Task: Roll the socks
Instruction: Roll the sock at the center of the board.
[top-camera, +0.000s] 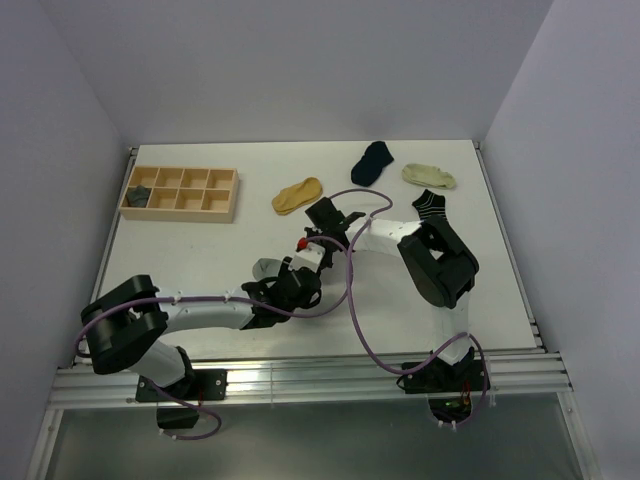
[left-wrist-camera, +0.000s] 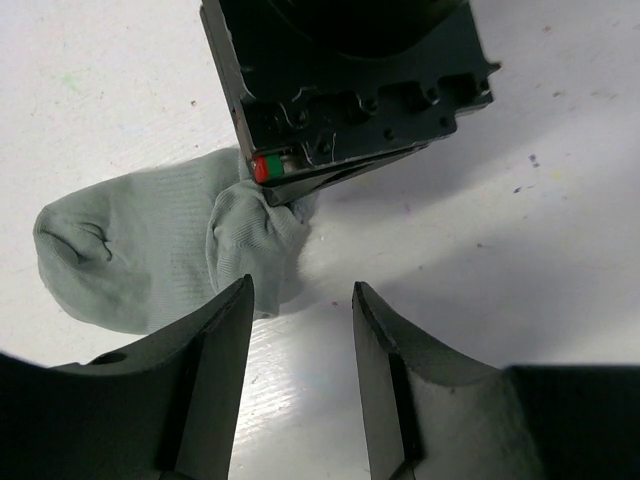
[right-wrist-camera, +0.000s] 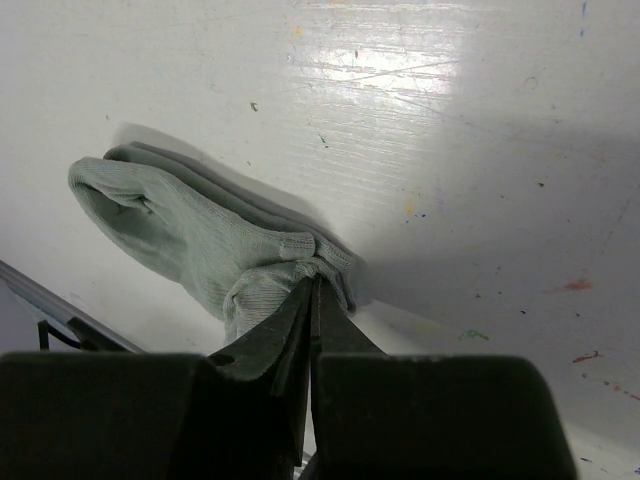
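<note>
A light grey sock (left-wrist-camera: 140, 250) lies on the white table, its cuff end folded over; it also shows in the top view (top-camera: 265, 268) and the right wrist view (right-wrist-camera: 180, 225). My right gripper (right-wrist-camera: 313, 282) is shut on the folded cuff; it shows in the top view (top-camera: 312, 245) and in the left wrist view (left-wrist-camera: 290, 185). My left gripper (left-wrist-camera: 302, 292) is open and empty, low over the table just beside the cuff, and shows in the top view (top-camera: 290, 282).
A mustard-yellow sock (top-camera: 297, 195), a navy sock (top-camera: 373, 160), a cream sock (top-camera: 429, 176) and a black-and-white striped sock (top-camera: 432, 205) lie at the back. A wooden compartment tray (top-camera: 220, 210) at the back left holds a dark grey sock (top-camera: 138, 196).
</note>
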